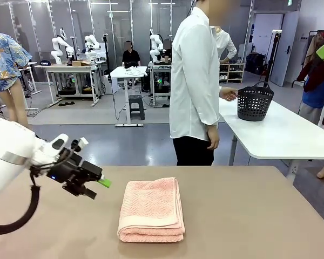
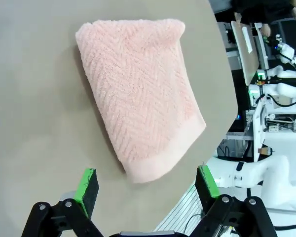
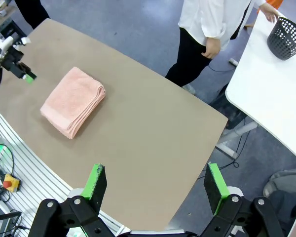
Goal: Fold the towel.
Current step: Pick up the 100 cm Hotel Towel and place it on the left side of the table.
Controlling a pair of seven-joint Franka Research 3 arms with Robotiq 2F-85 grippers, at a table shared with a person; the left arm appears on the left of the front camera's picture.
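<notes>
Left arm (image 1: 11, 156) cut off by our front view's left edge, the towel's (image 1: 151, 209) underside and inner folds hidden from us, the person's (image 1: 194, 81) legs behind the table (image 1: 259, 216), distant benches too small to read.

Front view faces across the table (image 1: 248, 216); both wrist views look down on it

no readable text, labels, brands or numbers anywhere
</notes>
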